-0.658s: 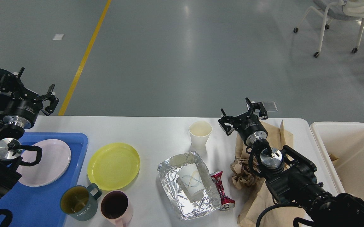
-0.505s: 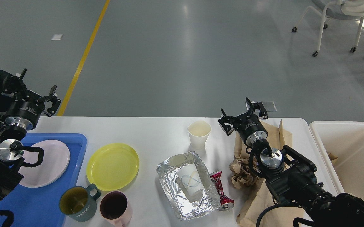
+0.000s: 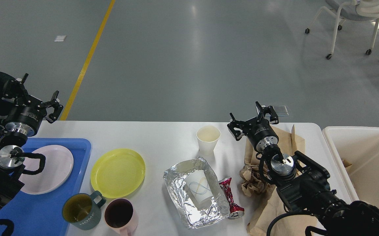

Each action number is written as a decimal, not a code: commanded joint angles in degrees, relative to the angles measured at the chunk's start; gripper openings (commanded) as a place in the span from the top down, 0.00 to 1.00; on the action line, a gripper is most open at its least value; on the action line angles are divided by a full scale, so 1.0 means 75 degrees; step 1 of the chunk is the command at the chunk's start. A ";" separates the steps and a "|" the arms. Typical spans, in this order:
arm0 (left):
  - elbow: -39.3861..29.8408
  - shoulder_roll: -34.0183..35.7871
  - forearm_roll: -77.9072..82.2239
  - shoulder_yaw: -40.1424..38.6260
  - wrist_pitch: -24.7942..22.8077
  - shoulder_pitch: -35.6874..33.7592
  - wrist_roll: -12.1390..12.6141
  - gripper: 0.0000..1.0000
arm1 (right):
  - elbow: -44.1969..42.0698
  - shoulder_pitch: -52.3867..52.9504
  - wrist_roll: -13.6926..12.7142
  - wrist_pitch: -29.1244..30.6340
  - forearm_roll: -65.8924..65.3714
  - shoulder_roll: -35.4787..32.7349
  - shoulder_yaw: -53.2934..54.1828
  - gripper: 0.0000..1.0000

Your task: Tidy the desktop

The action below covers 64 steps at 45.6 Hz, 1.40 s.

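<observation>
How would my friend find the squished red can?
Start at the shiny foil tray in the middle of the white table. The can lies right beside its right edge, before the brown paper. It's the only red thing there.

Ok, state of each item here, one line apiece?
left gripper: jaws open, empty
right gripper: jaws open, empty
paper cup: upright, empty
foil tray: holds a patterned cup
pink plate: on blue tray
yellow plate: on desktop
red can: crushed, lying down
</observation>
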 commanded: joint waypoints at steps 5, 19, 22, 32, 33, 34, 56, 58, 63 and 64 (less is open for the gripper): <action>-0.0105 0.0102 0.0012 0.0205 -0.0103 0.0012 0.0088 0.03 | 0.0002 0.0000 0.0000 -0.0002 0.0000 0.0000 0.0000 0.00; -0.0340 0.1438 0.0059 0.4866 -0.1181 -0.0936 0.0076 0.03 | 0.0002 0.0000 0.0000 -0.0002 0.0000 0.0000 0.0000 0.00; -0.0352 0.1614 0.0094 0.5945 -0.1310 -0.1241 0.0088 0.03 | -0.0010 -0.0012 0.0000 -0.0002 0.0000 0.0000 0.0000 0.00; -0.0363 0.1837 0.0152 0.9203 -0.1954 -0.2214 0.0100 0.03 | 0.0002 0.0000 0.0000 -0.0002 0.0000 0.0000 0.0000 0.00; -0.0375 0.1837 0.0164 0.9507 -0.1978 -0.2308 0.0111 0.03 | 0.0002 0.0000 0.0000 0.0009 0.0000 0.0000 0.0000 0.00; -0.0387 0.1837 0.0164 0.9777 -0.1967 -0.2401 0.0100 0.03 | 0.0002 0.0000 0.0000 -0.0002 0.0000 0.0000 0.0000 0.00; -0.1369 0.1392 0.0258 1.4031 -0.2037 -0.4452 0.0088 0.03 | -0.0010 0.0000 0.0000 -0.0002 0.0000 0.0000 0.0000 0.00; -0.1674 0.1275 0.0281 1.4605 -0.2037 -0.4686 0.0100 0.03 | 0.0002 0.0000 0.0000 -0.0002 0.0000 0.0000 0.0000 0.00; -0.2249 0.1076 0.0433 1.5708 -0.2118 -0.5308 0.0088 0.03 | 0.0002 0.0000 0.0000 -0.0002 0.0000 0.0000 0.0000 0.00; -0.2343 0.1006 0.0515 1.5849 -0.2188 -0.5401 0.0088 0.03 | -0.0010 0.0000 0.0000 -0.0002 0.0000 0.0000 0.0000 0.00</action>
